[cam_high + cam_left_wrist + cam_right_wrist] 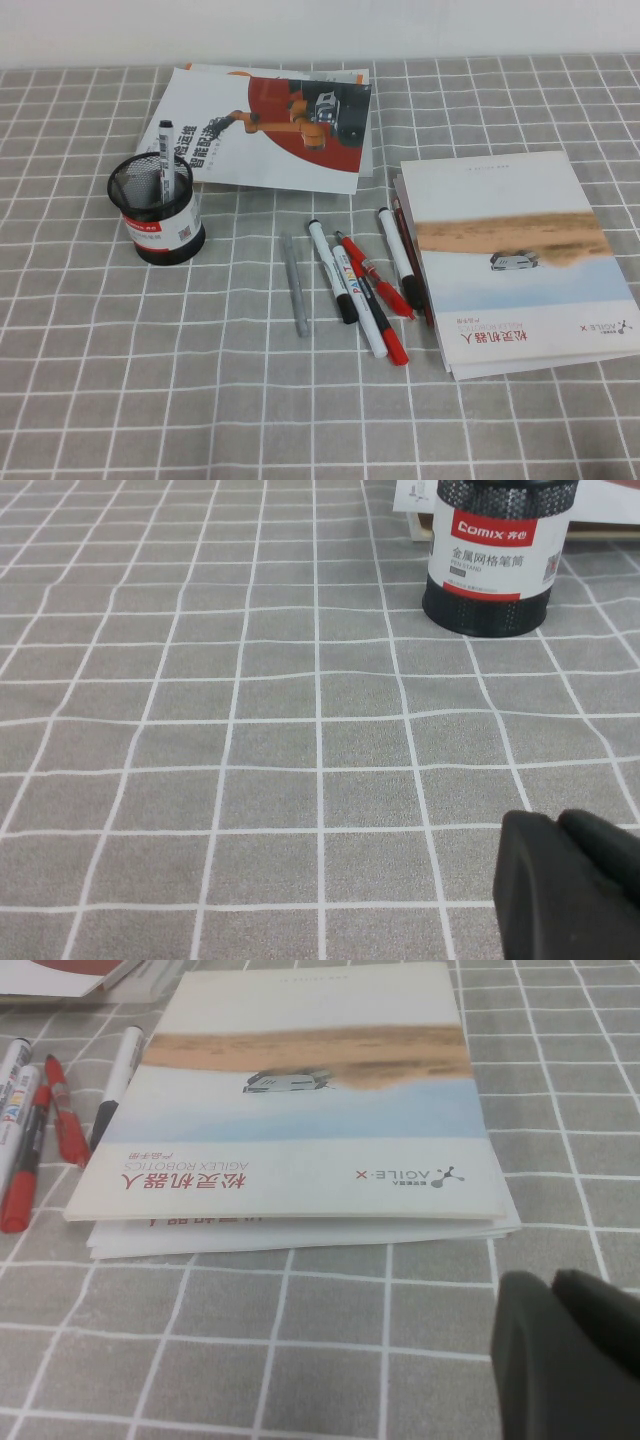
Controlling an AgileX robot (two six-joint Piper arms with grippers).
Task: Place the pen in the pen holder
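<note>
Three white-barrelled pens, two with black caps, lie on the cloth in the middle in the high view: one (331,270), one (362,308) and one (399,256) beside the booklet. A fourth (166,160) stands in the pen holder (158,216), a black mesh cup with a red-and-white label at the left. The holder also shows in the left wrist view (487,560), far from my left gripper (558,822), which is shut and empty over bare cloth. My right gripper (553,1282) is shut and empty near the booklet's corner. Neither arm shows in the high view.
A slim grey pen (294,285) and two red pens (378,280) (390,335) lie among the markers. A stack of booklets (510,260) lies at the right, and it also shows in the right wrist view (300,1110). A brochure (270,125) lies behind the holder.
</note>
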